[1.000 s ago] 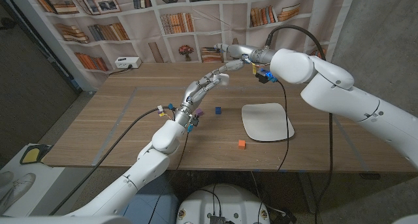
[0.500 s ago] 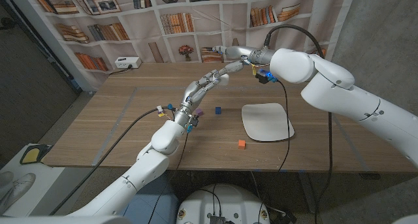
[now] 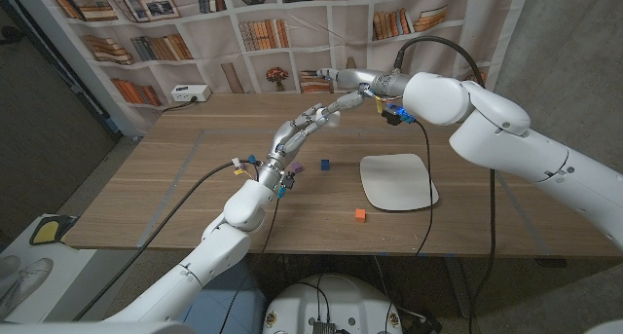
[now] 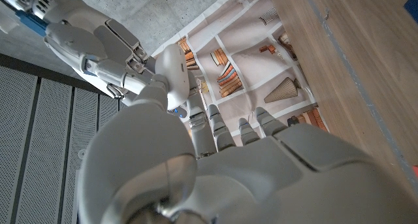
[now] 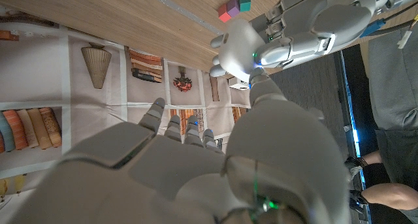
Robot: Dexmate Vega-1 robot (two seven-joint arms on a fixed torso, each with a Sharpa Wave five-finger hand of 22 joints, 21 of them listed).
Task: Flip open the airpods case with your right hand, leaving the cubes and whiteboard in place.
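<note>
Orange cube point(image 3: 360, 215): nearest the robot on the table point(image 3: 175, 188), just beside the near edge of the whiteboard, untouched.
Whiteboard point(image 3: 397, 180): white rounded slab lying flat on the table on the right side, nothing on it.
Blue cube point(image 3: 325, 164): a little farther in, between the left arm and the whiteboard; a purple cube point(image 3: 297, 167) sits near it, partly behind the left wrist. In the right wrist view two cubes, pink point(image 5: 227, 12) and teal point(image 5: 243, 0), stand close together on the wood.
Left robot hand point(image 3: 310, 125): raised above the middle of the table, fingers reaching out and closed around the airpods case from below.
Airpods case point(image 3: 334, 117): white, rounded, held in the air at the left fingertips, well above the table; in the right wrist view point(image 5: 236, 46) it shows a small green light near its edge.
Right robot hand point(image 3: 355, 86): farthest out, above and just beside the case; its thumb reaches down to the case top. Whether it is pinching the lid or merely touching it, I cannot tell.
Lid: no gap visible; it looks closed, though the seam is too small to be sure.
Progress: case lifted and presented, right hand in place; the flip itself appears left to do. Cubes and whiteboard seem undisturbed.
</note>
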